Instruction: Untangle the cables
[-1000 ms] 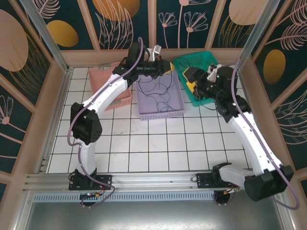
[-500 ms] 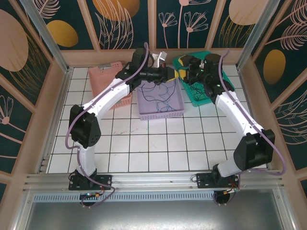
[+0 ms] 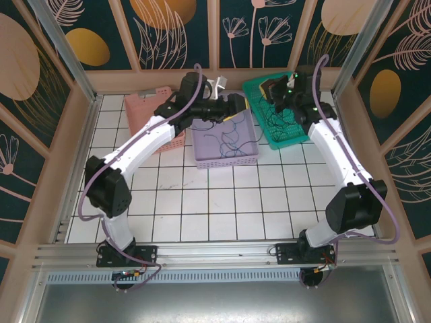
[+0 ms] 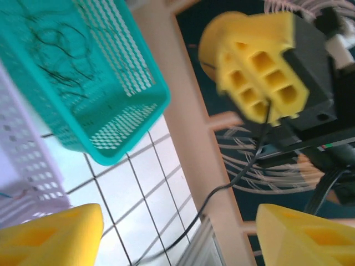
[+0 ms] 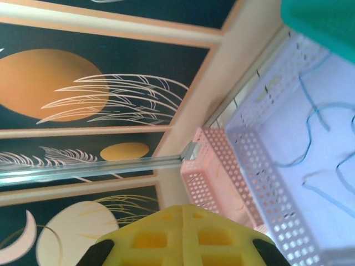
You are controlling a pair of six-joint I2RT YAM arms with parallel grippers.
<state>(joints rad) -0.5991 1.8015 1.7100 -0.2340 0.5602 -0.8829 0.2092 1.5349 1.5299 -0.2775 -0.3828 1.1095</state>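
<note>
- Left gripper point(image 3: 235, 106) jaws stand wide apart, empty, over the far end of the lilac basket point(image 3: 225, 160)
- Right gripper point(image 5: 183, 235) jaws pinch a black cable point(image 4: 227, 183) above the teal basket point(image 3: 289, 140)
- I see blue cables point(image 3: 227, 140) loose in the lilac basket, dark cables point(image 4: 66, 61) in the teal

Thin blue cables point(image 3: 227, 140) are seen strewn in loose, separate squiggles across the floor of the lilac basket point(image 3: 225, 160), with a paler strand point(image 5: 327, 191) lying flat beside them. Dark cables point(image 3: 275, 118) are found tangled in a sparse clump on the floor of the teal basket point(image 3: 286, 140), toward its left edge. One dark strand point(image 4: 233, 180) is pinched in the closed yellow fingers of the right gripper point(image 4: 260, 83) and hangs below it in a slack curve.
</note>
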